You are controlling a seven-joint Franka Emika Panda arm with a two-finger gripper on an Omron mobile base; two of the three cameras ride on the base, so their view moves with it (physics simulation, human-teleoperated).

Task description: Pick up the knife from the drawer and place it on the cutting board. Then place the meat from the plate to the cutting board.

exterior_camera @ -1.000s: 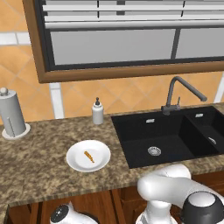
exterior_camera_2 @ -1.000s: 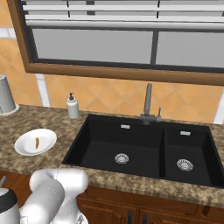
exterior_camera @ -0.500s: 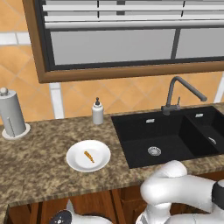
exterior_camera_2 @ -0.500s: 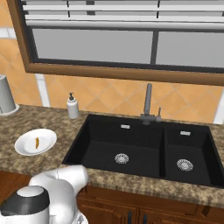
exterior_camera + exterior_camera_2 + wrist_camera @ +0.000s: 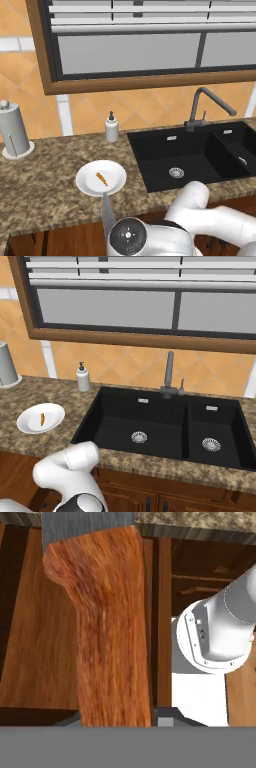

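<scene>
Granite counter is lying above our gripper, which we are keeping clamped on the knife. We are risking clipping its edge with the blade pointing up ahead of the hand.

Orange tiled wall, window, perhaps blinds.

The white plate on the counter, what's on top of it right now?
On the plate lies just the meat, a thin orange-brown strip near its centre. A grey blade rising in front covers a little of the near rim.
</scene>
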